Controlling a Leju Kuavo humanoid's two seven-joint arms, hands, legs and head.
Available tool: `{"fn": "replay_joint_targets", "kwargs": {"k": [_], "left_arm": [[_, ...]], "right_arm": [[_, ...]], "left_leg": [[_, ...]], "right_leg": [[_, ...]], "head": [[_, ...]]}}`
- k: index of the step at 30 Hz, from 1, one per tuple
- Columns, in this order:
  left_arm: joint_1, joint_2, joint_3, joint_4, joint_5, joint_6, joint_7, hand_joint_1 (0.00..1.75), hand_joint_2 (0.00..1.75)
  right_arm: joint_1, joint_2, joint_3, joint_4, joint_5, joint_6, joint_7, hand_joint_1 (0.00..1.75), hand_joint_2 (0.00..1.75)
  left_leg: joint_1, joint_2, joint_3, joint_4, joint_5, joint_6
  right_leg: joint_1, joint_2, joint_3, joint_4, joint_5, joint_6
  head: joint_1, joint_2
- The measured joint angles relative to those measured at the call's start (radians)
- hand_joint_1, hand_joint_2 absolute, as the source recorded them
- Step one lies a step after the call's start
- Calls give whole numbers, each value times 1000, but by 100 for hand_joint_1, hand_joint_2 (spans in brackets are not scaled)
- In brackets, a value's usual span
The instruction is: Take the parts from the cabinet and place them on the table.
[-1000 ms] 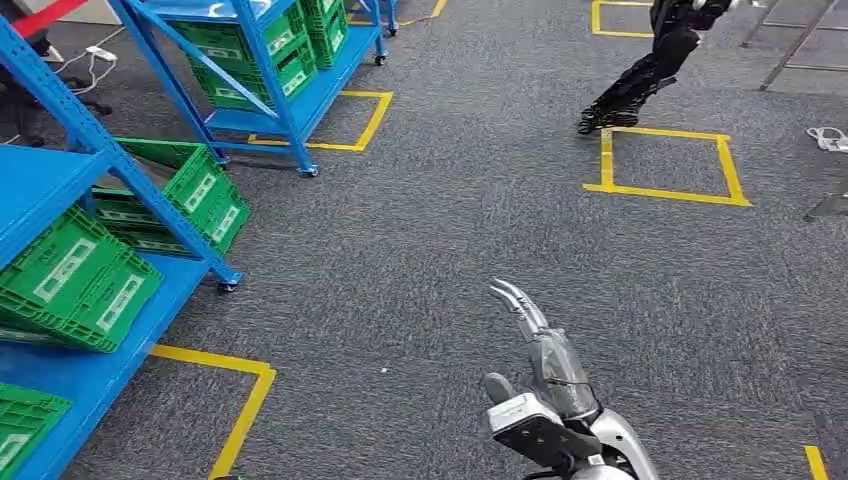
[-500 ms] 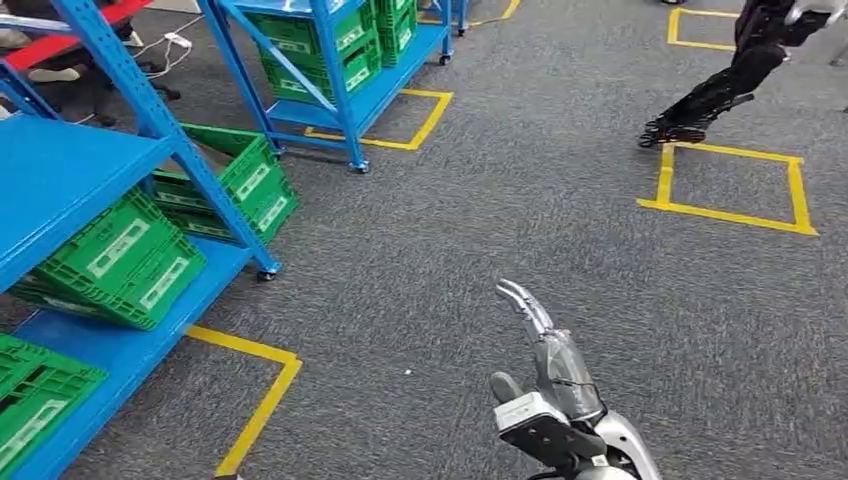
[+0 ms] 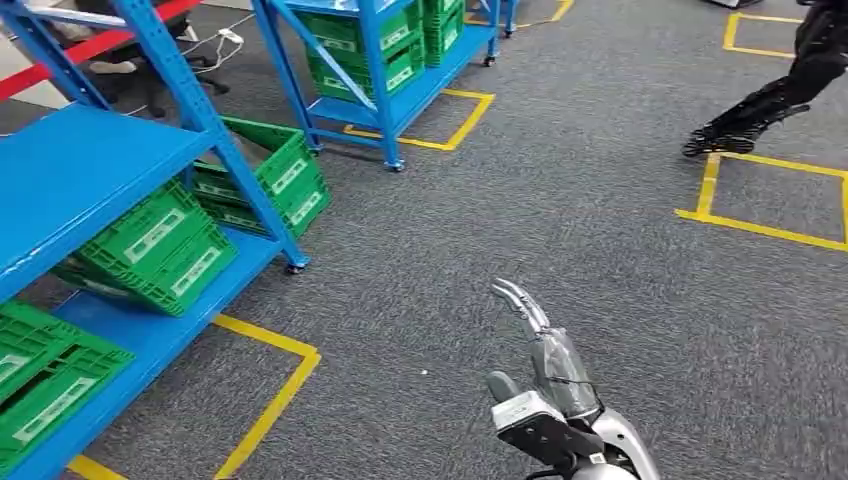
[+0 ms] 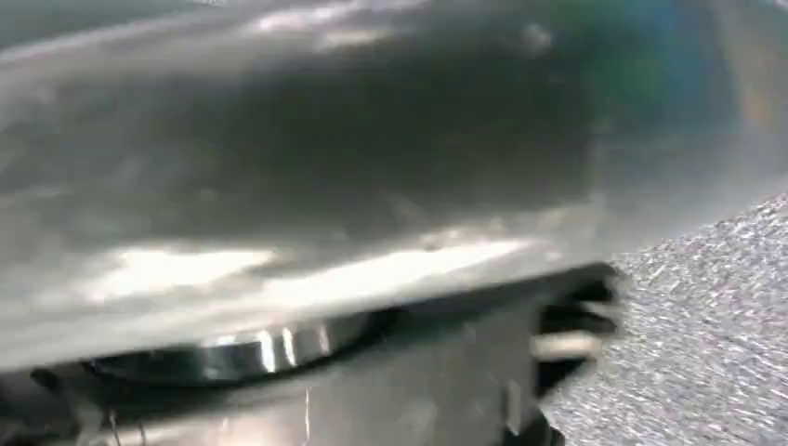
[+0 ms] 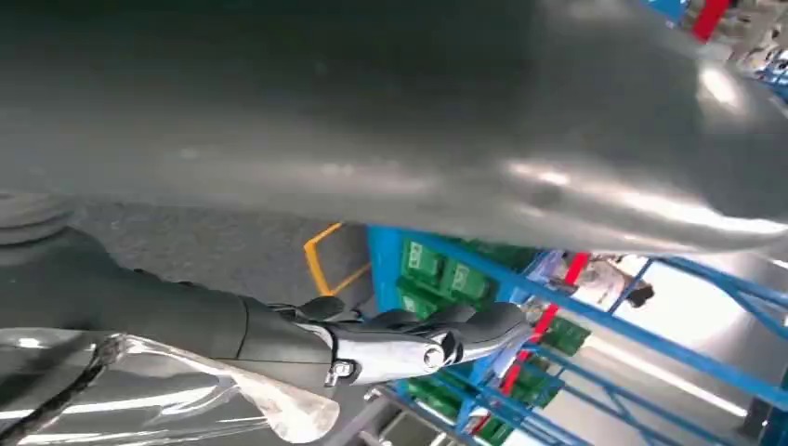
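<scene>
The robot's right hand (image 3: 545,385) is raised at the lower centre of the head view, a dark plate at the wrist, silver fingers (image 3: 520,305) extended forward and slightly apart over the grey carpeted floor (image 3: 560,230). It grasps nothing. The right wrist view shows the same hand (image 5: 372,339) with fingers stretched out, a clear plastic cover around its base, and nothing between the fingers.

The left wrist view is blurred grey metal with a patch of carpet at its lower right corner; the state of the left hand cannot be told.

A blue steel shelving rack (image 3: 110,170), the cabinet of the task, occupies the left side of the head view. Green slatted plastic crates (image 3: 160,250) with white labels lie on its lower shelf, one tilted, and a further green crate (image 3: 45,375) sits at the lower left edge. What the crates contain cannot be made out, so the parts themselves cannot be located.

A second blue rack with green crates (image 3: 385,50) stands at the upper centre.

Yellow tape outlines (image 3: 270,400) mark rectangles on the carpet beside each rack, and another (image 3: 760,225) lies at the right edge. A black jointed machine leg (image 3: 770,100) stands at the upper right, its foot touching that tape.
</scene>
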Motion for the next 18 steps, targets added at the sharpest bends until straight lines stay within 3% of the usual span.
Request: {"fn": "replay_joint_targets", "kwargs": {"k": [1, 2, 3, 4, 5, 6, 7, 8, 9, 10, 11, 12, 13, 14, 15, 18], "left_arm": [[1, 0, 0, 0, 0, 0, 0, 0, 0], [1, 0, 0, 0, 0, 0, 0, 0, 0], [-1, 0, 0, 0, 0, 0, -2, 0, 0], [-6, 1, 0, 0, 1, 0, -5, 0, 0], [-2, 2, 1, 0, 2, -1, -9, 0, 0], [-5, 1, 1, 0, 2, -1, -9, 0, 0], [-7, 0, 1, 0, 2, -1, -9, 0, 0], [-7, 0, 1, 0, 3, -1, -9, 0, 0], [-5, 0, 1, 0, 3, -1, -9, 0, 0], [-5, 0, 2, 0, 4, -1, -9, 0, 0], [-5, 0, 2, 0, 4, -1, -9, 0, 0], [-6, -1, 2, 0, 5, -1, -9, 0, 0], [-6, -1, 2, 0, 5, -1, -9, 0, 0], [-6, -1, 2, 0, 5, -1, -9, 0, 0], [-7, 0, 2, 0, 5, -1, -9, 0, 0], [-6, 0, 2, 0, 5, -1, -10, 0, 0]], "right_arm": [[-1, 0, 0, 0, 0, 0, 0, 0, 0], [-1, 0, 0, 0, 0, 0, 0, 0, 0], [-4, 0, 0, 0, -1, 1, 0, 0, 0], [-9, 0, 0, 0, -4, 5, 0, 0, 0], [-24, 0, 0, 0, -6, 12, -1, 0, 0], [-27, 0, 0, 0, -6, 13, 0, 0, 0], [-25, 0, -1, 1, -6, 13, 2, 0, 0], [-25, 0, -2, 1, -6, 15, 2, 0, 0], [-25, 0, -2, 1, -6, 19, 3, 0, 0], [-26, 0, -2, 1, -6, 22, 5, 0, 0], [-26, 0, -3, 1, -6, 24, 7, 0, 0], [-27, 0, -3, 1, -6, 26, 8, 0, 0], [-27, 0, -3, 1, -5, 27, 8, 0, 0], [-27, 0, -3, 1, -5, 27, 8, 0, 0], [-29, 0, -3, 2, -5, 29, 8, 0, 0], [-28, 0, -4, 0, -4, 31, 9, 0, 0]], "left_leg": [[0, 1, 25, -54, 39, 3], [-1, 2, 42, -88, 58, 5], [-12, 51, 130, -265, 125, 25], [-21, 54, 133, -286, 110, 32], [-9, 26, 154, -320, 123, 51], [-7, 19, 153, -320, 125, 56], [-7, 11, 153, -319, 125, 57], [-7, 4, 153, -319, 124, 58], [-7, -4, 154, -319, 124, 58], [-7, -12, 156, -318, 123, 57], [-6, -24, 158, -317, 121, 55], [-4, -34, 160, -314, 118, 50], [-3, -41, 161, -311, 115, 46], [-3, -43, 161, -309, 113, 43], [-8, -50, 153, -298, 107, 35], [-2, -70, 141, -293, 110, 22]], "right_leg": [[0, -8, 3, 0, -2, 0], [1, -11, 4, 0, -2, 0], [2, -26, 13, -2, -7, 3], [8, -43, 10, -2, -10, 15], [6, -9, 0, 30, -43, 33], [5, 12, -38, 105, -81, 35], [5, 20, -80, 187, -113, 37], [5, 25, -122, 259, -135, 40], [5, 25, -146, 293, -134, 42], [5, 25, -146, 278, -107, 42], [3, 26, -125, 221, -62, 44], [0, 31, -85, 132, -9, 44], [-2, 42, -57, 71, 21, 45], [-4, 51, -46, 46, 31, 46], [-8, 98, -28, 12, 14, 47], [-3, 85, -22, 7, 13, 30]], "head": [[-1, 0], [0, 0], [0, 0], [3, 0], [5, 0], [8, 0], [10, 0], [10, 0], [10, 0], [9, 0], [10, 0], [10, 0], [10, 0], [10, 0], [10, 0], [8, 0]]}}
